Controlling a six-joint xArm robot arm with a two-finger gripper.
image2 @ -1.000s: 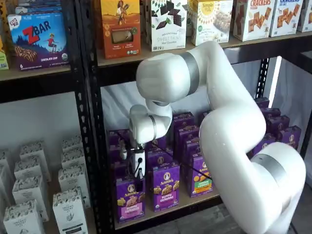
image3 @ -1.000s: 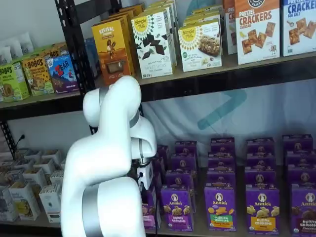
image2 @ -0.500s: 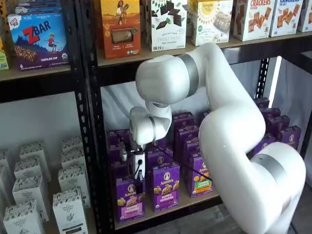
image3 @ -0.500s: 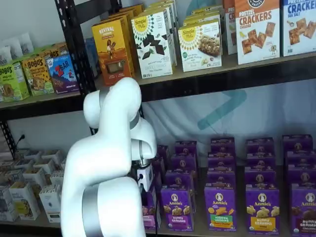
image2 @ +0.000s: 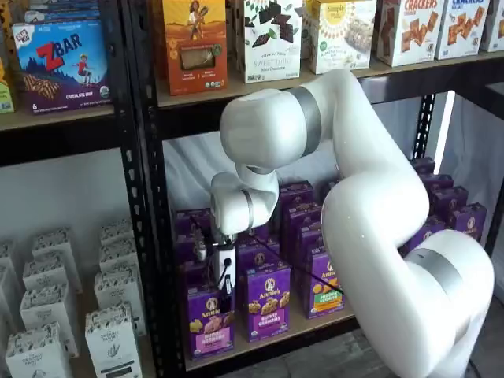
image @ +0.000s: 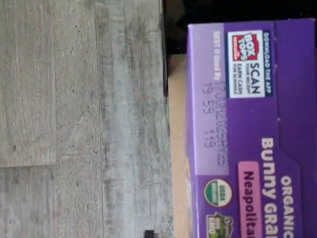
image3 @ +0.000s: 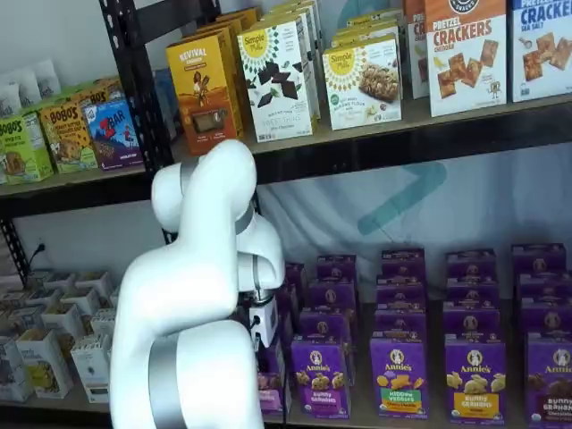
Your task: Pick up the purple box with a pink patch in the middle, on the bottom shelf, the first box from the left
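Little has changed since the earlier frames: the white arm has crept slightly lower over the front-left box, and everything on the rack stands as it did. In a shelf view the white-bodied gripper with black fingers [image2: 224, 293] sits right at the top edge of the upright purple cardboard snack box with the pink label band [image2: 209, 323], which stands at the front left corner of the tan wooden bottom shelf [image2: 303, 327] inside the black metal rack. How the fingers stand I cannot tell; they show only side-on against the dark gap above the box, and whether they already touch it is unclear.

The step in hand looks like closing on the box top. To do it well, the fingers should stay centred across the narrow depth of the carton and squeeze the flat broad faces, not the flap seam, then lift straight up so the neighbouring purple boxes [image2: 268, 301] just beside it are not dragged.

The wrist view shows the carton's top panel [image: 250, 129]: smooth, glossy printed card with crisp folded edges, likely light and easily dented. Beyond the shelf lip lies grey, grainy plank flooring [image: 84, 119].
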